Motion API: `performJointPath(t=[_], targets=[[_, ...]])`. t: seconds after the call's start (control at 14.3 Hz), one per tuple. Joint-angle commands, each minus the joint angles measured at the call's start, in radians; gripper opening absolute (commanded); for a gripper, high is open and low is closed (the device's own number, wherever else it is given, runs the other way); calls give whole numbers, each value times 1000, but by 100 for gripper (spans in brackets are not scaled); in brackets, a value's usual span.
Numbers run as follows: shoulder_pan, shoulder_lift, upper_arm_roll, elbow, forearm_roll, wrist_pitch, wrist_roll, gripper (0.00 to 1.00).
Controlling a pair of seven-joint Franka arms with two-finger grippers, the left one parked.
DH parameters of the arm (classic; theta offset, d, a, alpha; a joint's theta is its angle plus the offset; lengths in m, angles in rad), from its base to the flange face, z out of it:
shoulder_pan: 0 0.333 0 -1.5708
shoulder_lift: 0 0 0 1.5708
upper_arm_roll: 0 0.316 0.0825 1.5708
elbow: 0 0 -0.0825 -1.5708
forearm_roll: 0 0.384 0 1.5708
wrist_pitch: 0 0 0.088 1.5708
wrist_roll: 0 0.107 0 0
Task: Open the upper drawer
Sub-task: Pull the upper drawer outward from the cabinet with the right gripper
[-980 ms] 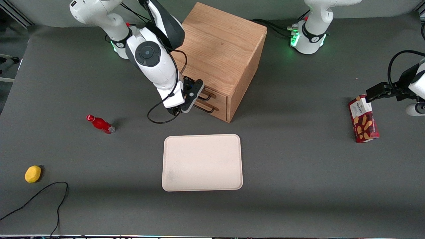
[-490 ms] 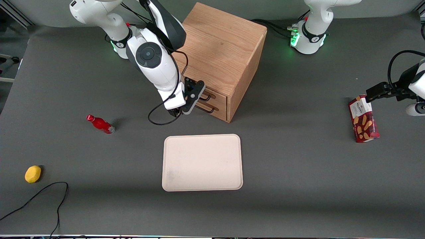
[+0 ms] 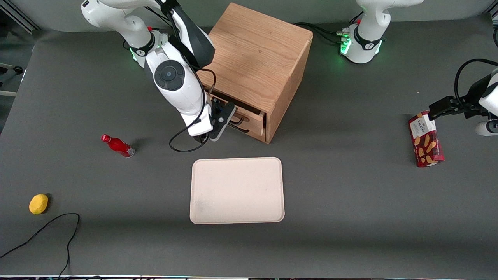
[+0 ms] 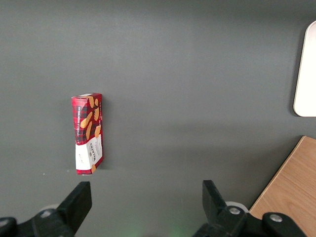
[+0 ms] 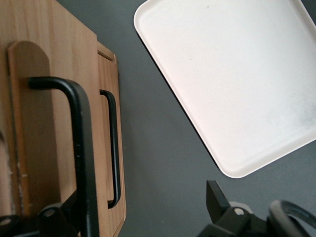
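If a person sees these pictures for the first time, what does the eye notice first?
First the oak cabinet, with the white arm's pincer at the handle of its upper drawer, which stands slightly pulled out. Next the pale tray, nearer the camera than the cabinet.

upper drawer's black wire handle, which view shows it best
The right wrist view: the upper drawer's thin black wire handle fills it close up, against the light oak drawer front, with the gripper at it. The front view hides most of it; the left wrist view misses it.
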Motion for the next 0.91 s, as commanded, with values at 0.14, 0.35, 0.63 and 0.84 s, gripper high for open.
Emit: performJointPath(t=[0.14,0.35,0.63,0.84], targets=[[-26,14,4,33,-10,-5,-54,100],[-35,22,4,34,-12,-2,-58,100],[-46,51,4,77,-9,-2,-77,100],[-66,60,4,89,-9,-2,-102,100]])
